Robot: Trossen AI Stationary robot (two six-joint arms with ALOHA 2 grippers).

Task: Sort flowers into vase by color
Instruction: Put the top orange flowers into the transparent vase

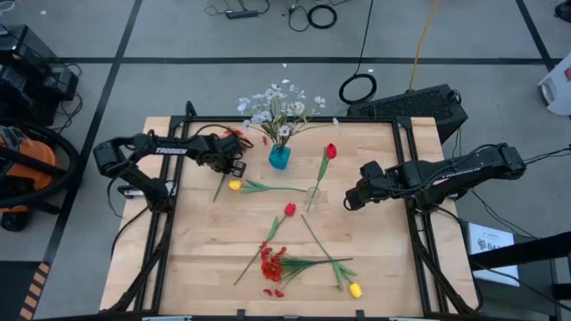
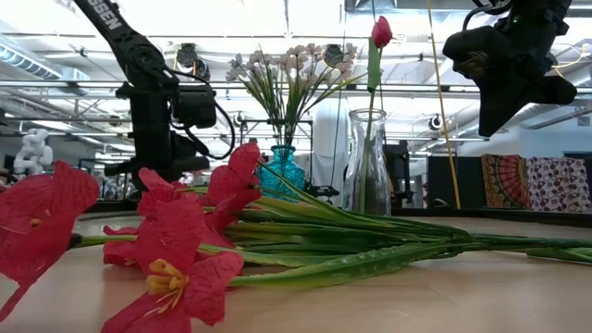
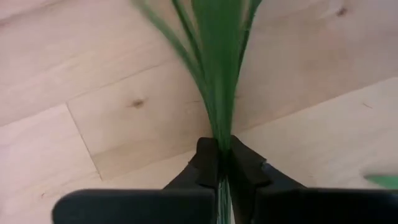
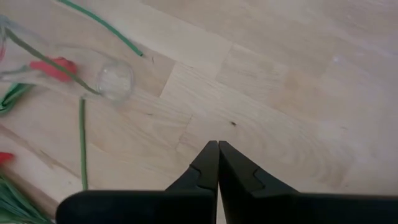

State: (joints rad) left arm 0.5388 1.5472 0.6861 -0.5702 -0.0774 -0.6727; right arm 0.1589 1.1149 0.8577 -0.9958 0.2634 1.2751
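Observation:
My left gripper (image 1: pixel 230 168) stands at the table's far left, shut on the green stem of a flower (image 1: pixel 220 187) whose red bloom (image 1: pixel 235 135) shows beside the arm. A blue vase (image 1: pixel 279 158) holds white blossoms (image 1: pixel 281 105). A clear glass vase (image 1: pixel 313 196) holds one red tulip (image 1: pixel 331 151). Flat on the table lie a yellow tulip (image 1: pixel 235 185), a red tulip (image 1: pixel 289 210), a red cluster (image 1: pixel 272 266) and another yellow tulip (image 1: pixel 355 290). My right gripper (image 1: pixel 350 201) hangs shut and holding nothing, above the table to the right of the glass vase. My left gripper pinches the flower's green stem (image 3: pixel 221 130) between its two fingers, just below where the narrow leaves (image 3: pixel 211 37) fan out. The fingers point down from above and lie across the stem. The stem's lower end (image 1: pixel 216 196) rests on the table.
Bare wood (image 1: pixel 393 259) lies at the near right and near left of the table. In the low view the red cluster (image 2: pixel 176 240) and its leaves fill the foreground. The right arm (image 1: pixel 446 171) reaches in from the right edge.

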